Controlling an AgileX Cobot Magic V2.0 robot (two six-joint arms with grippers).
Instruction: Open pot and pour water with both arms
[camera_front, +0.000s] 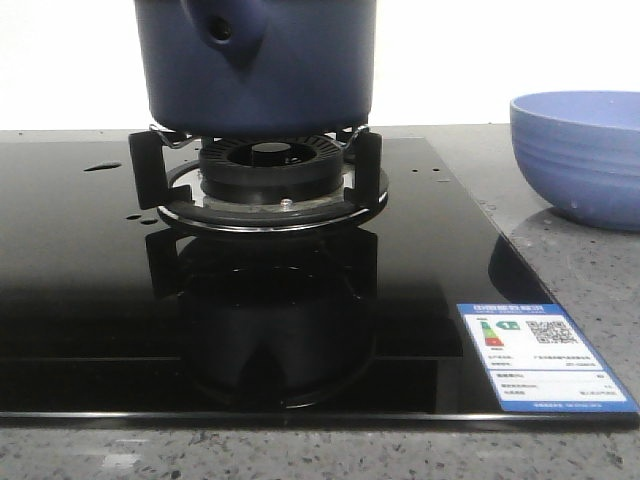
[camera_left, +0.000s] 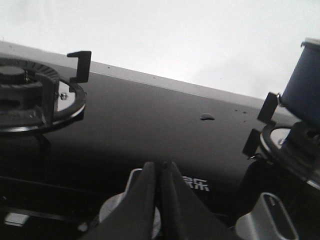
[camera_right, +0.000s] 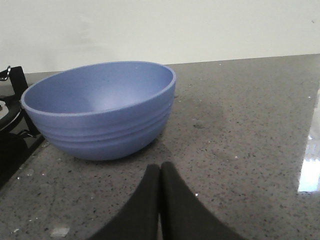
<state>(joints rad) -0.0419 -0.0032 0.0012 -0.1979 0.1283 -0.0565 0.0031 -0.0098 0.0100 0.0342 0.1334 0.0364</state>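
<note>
The dark navy pot stands on the gas burner at the back of the black glass hob; its stubby handle with a round hole faces the camera and its top is cut off by the frame. The left wrist view catches the pot's side. Water shows as a small puddle and drops on the hob. My left gripper is shut and empty, low over the hob's front. My right gripper is shut and empty, just short of the bowl on the counter. Neither gripper appears in the front view.
A periwinkle ribbed bowl sits on the grey speckled counter right of the hob, also in the front view as the bowl. A second burner and two silver knobs are on the hob. An energy label sticks to the hob's front right corner.
</note>
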